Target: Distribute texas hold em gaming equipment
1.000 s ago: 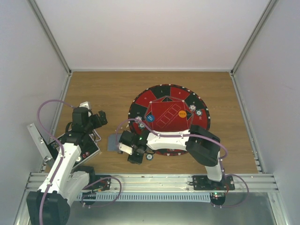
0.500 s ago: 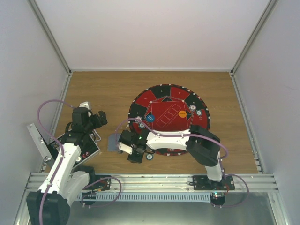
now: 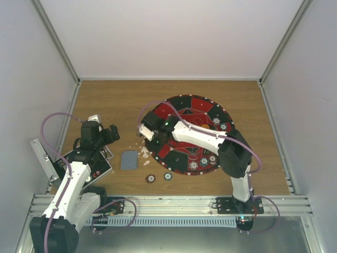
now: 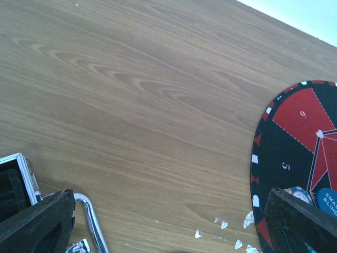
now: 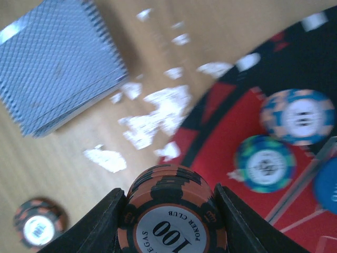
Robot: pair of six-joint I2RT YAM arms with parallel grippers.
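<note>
Wooden desk [image 3: 110, 100]: open beyond round red-and-black mat [image 3: 197, 103].
Right gripper [image 5: 171, 208]: gripping orange-and-black poker chip stack [image 5: 172, 226] at mat's left rim.
Left gripper [image 4: 168, 224]: wide open, empty.

Our right gripper [image 5: 172, 221] pinches an orange-and-black poker chip stack [image 5: 169, 197] at the edge of the round red-and-black mat [image 3: 202, 103]; our left gripper [image 3: 111, 133] gapes wide.

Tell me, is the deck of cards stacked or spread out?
Stacked: the deck lies as one pile on the table, layered edges showing, beside the mat.
</note>
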